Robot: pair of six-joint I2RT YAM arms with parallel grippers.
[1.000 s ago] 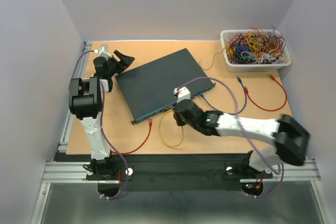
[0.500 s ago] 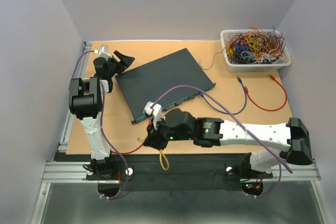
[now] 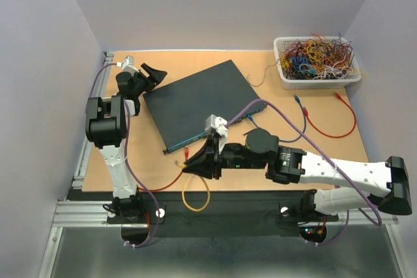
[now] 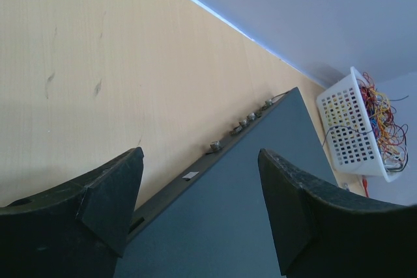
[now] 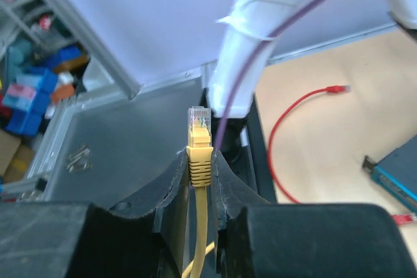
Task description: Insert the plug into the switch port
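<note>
Desk [image 3: 195, 63] carries the switch [image 3: 195, 99], lying skewed with its front face [image 3: 194, 138] toward the arms. The switch port is one of the row on that face; single sockets are too small to make out from above.

Left claw [image 4: 199, 206] is spread wide over the switch's far-left corner and grips nothing. Can't tell if it touches the lid.

Right claw [image 5: 199, 161] is held high, just off the near-left end of the switch's front face. It is pressed together on the boot of the plug [image 5: 199, 122]. The clear nose sticks out past the fingertips, and the yellow cable [image 5: 201, 216] trails back between them.

Step in hand, as I read it: plug is grasped and carried, not yet presented. The wrist view shows the nose aimed past the switch toward the left arm's column, with only a switch corner at the frame's right edge.

Next move calls for:
- swing the wrist so the nose faces the switch's front face squarely
- set height and latch side to match a free socket
- push straight in, with no side load
- watch the red plug [image 3: 187, 151] lying just off that same end of the switch
</note>
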